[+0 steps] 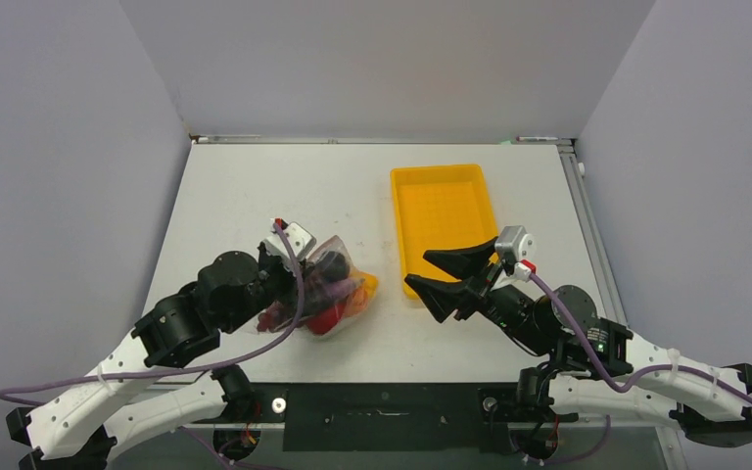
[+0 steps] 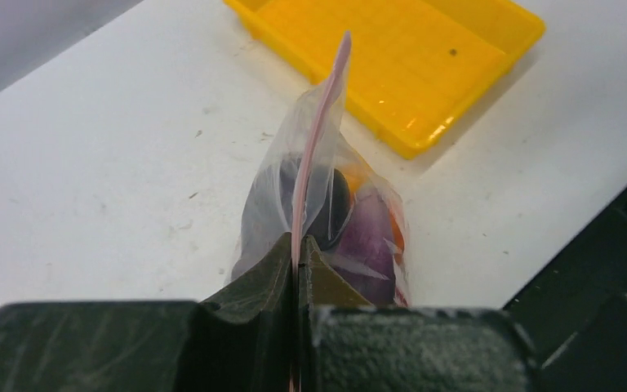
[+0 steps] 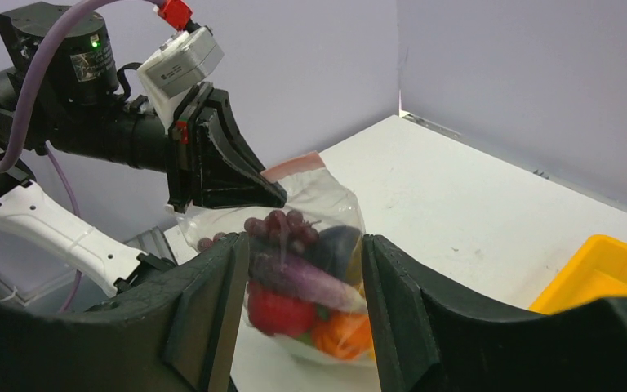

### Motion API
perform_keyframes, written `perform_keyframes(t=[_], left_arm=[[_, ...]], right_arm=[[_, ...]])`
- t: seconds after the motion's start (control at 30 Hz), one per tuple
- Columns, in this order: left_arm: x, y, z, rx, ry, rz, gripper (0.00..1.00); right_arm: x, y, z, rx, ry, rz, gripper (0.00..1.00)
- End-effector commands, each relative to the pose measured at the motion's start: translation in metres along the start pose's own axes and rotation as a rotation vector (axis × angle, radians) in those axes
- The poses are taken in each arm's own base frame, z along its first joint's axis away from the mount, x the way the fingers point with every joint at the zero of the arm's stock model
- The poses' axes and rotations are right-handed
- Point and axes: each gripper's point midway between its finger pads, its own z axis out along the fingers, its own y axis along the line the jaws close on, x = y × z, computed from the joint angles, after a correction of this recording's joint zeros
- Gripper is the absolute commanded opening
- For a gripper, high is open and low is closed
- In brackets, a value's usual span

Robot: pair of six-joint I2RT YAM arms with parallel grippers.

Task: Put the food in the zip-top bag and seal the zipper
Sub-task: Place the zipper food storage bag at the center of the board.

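The clear zip-top bag holds the food: a dark red grape bunch, a purple eggplant, a red piece and an orange piece. My left gripper is shut on the pink-red zipper strip at the bag's top edge and holds the bag upright. The jaws pinch the strip, which runs on past them. My right gripper is open and empty, just right of the bag. In the right wrist view the bag shows between its fingers, apart from them.
A yellow rectangular tray lies empty at the back right, just behind my right gripper; it also shows in the left wrist view. Grey walls enclose the white table on three sides. The black mounting rail runs along the near edge.
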Motion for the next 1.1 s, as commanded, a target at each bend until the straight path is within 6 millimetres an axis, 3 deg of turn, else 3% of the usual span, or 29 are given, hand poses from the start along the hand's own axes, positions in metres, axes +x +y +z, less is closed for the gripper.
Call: perform_keyframes(t=[0.0, 0.23, 0.4, 0.7, 1.07], left_arm=[[-0.060, 0.038, -0.012, -0.206, -0.197, -0.017, 0.00], [-0.066, 0.085, -0.018, -0.487, -0.184, 0.107, 0.00], [-0.076, 0.106, -0.016, -0.606, -0.186, 0.158, 0.00], [-0.089, 0.162, 0.001, -0.690, -0.188, 0.110, 0.00], [-0.098, 0.218, 0.027, -0.797, -0.179, 0.117, 0.00]], right_arm=[[0.004, -0.004, -0.001, 0.026, 0.005, 0.008, 0.53], [0.006, -0.006, -0.004, 0.030, 0.008, 0.009, 0.54], [0.008, -0.007, -0.004, 0.037, 0.010, 0.001, 0.54], [0.001, -0.006, -0.008, 0.021, 0.006, -0.017, 0.55], [-0.026, -0.014, -0.032, 0.027, -0.041, -0.043, 0.56]])
